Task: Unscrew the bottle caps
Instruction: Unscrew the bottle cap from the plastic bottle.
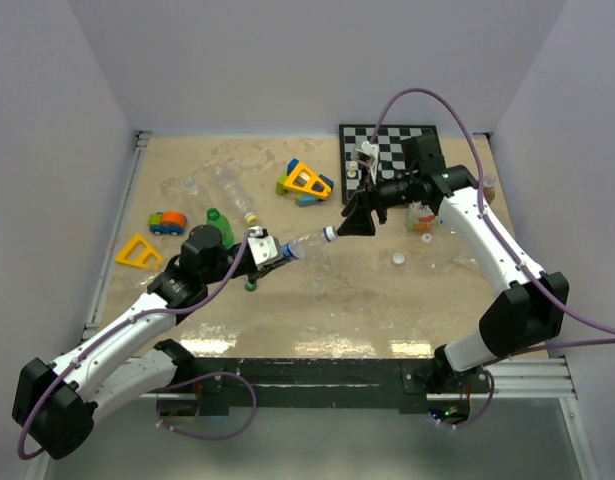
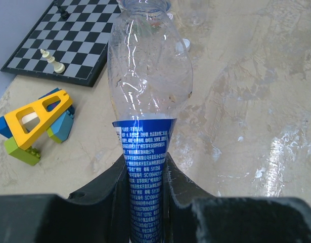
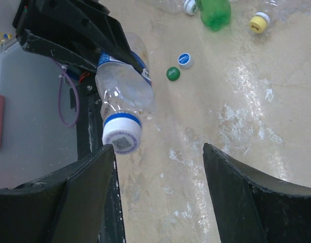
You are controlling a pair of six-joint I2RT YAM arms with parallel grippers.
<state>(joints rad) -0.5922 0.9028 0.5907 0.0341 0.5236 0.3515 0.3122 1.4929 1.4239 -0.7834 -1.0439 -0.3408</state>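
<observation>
Far left, a green bottle lies on the table with a yellow cap just beside it. Next we have the left gripper, clamped tight on the labelled lower part of a clear bottle whose neck points toward the right arm. A loose green cap lies on the table near that gripper. Toy blocks sit further back. The blue-and-white cap is on the held bottle's neck, at the mouth of the right gripper. Its fingers are apart, with the cap just beside one; we cannot tell if it touches. A loose white cap lies below the right arm. The chessboard is at the back right.
</observation>
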